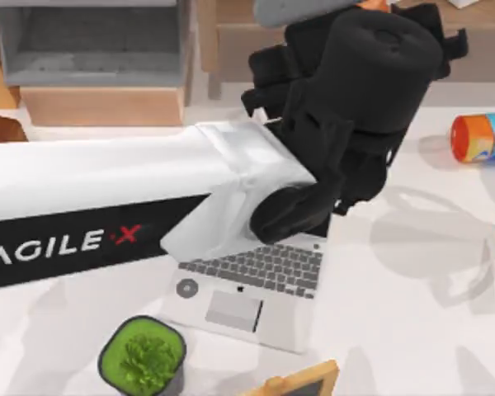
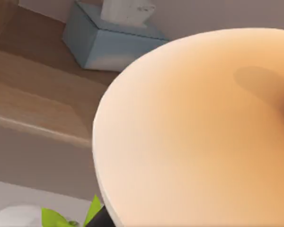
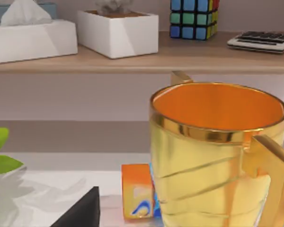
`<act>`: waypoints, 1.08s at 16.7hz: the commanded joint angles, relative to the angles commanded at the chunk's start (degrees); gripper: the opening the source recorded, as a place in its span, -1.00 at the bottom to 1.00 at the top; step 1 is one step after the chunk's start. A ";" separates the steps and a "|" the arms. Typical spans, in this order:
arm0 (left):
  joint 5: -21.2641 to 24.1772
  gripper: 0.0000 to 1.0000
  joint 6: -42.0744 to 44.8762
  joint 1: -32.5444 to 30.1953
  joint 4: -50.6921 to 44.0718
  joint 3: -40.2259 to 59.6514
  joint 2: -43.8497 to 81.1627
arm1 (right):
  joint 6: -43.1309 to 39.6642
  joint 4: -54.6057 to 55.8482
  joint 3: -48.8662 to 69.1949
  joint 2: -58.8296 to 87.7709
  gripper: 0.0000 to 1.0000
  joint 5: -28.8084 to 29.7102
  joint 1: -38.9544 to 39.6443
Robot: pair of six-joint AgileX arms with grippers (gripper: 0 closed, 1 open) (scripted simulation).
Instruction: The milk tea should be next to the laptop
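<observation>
A pale counter (image 1: 412,330) carries the open silver laptop (image 1: 247,293). My left arm (image 1: 107,198) reaches over its screen, and the milk tea's beige side (image 2: 199,137) sits hard against my wrist camera. I should lower it upright, just beside the laptop (I cannot tell my fingers' state). My right arm is parked by a gold mug (image 3: 217,156).

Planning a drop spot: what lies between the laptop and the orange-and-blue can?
Top view: bare table with shadows between the laptop and the can; the left arm's black wrist overhangs the laptop end.
</observation>
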 joint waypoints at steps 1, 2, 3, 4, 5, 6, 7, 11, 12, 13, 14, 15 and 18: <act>-2.95 -1.00 -1.55 -2.77 -2.90 2.29 2.72 | 0.00 0.00 0.00 0.00 1.00 0.00 0.00; -5.77 -1.00 -2.96 -5.29 -5.76 4.23 5.46 | 0.00 0.00 0.00 0.00 1.00 0.00 0.00; -8.44 -1.00 -4.23 -7.54 -8.52 5.84 8.15 | 0.00 0.00 0.00 0.00 1.00 0.00 0.00; -10.90 -1.00 -5.35 -9.52 -11.13 7.14 10.74 | 0.00 0.00 0.00 0.00 1.00 0.00 0.00; -13.11 -1.00 -6.32 -11.24 -13.54 8.16 13.15 | 0.00 0.00 0.00 0.00 1.00 0.00 0.00; -15.05 -1.00 -7.13 -12.68 -15.70 8.93 15.31 | 0.00 0.00 0.00 0.00 1.00 0.00 0.00; -16.67 -1.00 -7.79 -13.85 -17.54 9.48 17.16 | 0.00 0.00 0.00 0.00 1.00 0.00 0.00; -19.30 -1.00 -8.77 -15.64 -20.59 10.14 20.25 | 0.00 0.00 0.00 0.00 1.00 0.00 0.00; -19.30 -1.00 -8.77 -15.64 -20.59 10.14 20.25 | 0.00 0.00 0.00 0.00 1.00 0.00 0.00; -19.30 -1.00 -8.77 -15.64 -20.59 10.14 20.25 | 0.00 0.00 0.00 0.00 1.00 0.00 0.00; -19.30 -1.00 -8.77 -15.64 -20.59 10.14 20.25 | 0.00 0.00 0.00 0.00 1.00 0.00 0.00; -19.19 -1.00 -8.65 -15.38 -20.50 9.91 20.13 | 0.00 0.00 0.00 0.00 1.00 0.00 0.00; -19.23 -1.00 -8.64 -15.38 -20.17 9.95 19.98 | 0.00 0.00 0.00 0.00 1.00 0.00 0.00</act>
